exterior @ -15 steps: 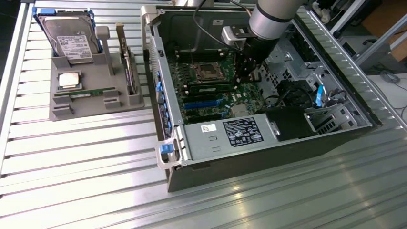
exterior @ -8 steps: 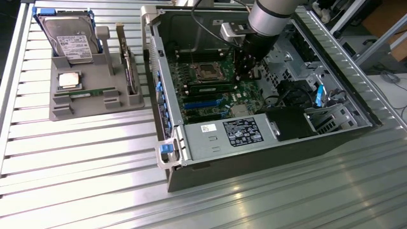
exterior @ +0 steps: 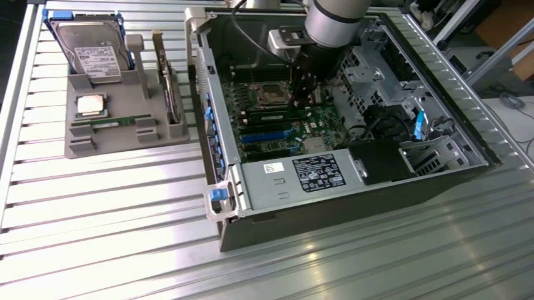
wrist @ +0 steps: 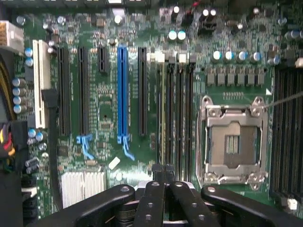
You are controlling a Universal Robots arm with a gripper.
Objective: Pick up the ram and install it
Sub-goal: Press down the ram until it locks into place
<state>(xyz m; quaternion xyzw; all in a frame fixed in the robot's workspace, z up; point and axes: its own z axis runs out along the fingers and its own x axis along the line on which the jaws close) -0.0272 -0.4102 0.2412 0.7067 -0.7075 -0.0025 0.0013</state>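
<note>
Ram [wrist: 163, 113] seated upright in slot beside CPU socket [wrist: 232, 142], among black memory slots on motherboard [wrist: 104, 123]. Gripper [wrist: 163, 172] just over ram's end, fingers [wrist: 156, 198] together, clamping nothing. In exterior view, gripper [exterior: 302, 100] inside case [exterior: 334, 181]; tray [exterior: 117, 119] well apart.
</note>
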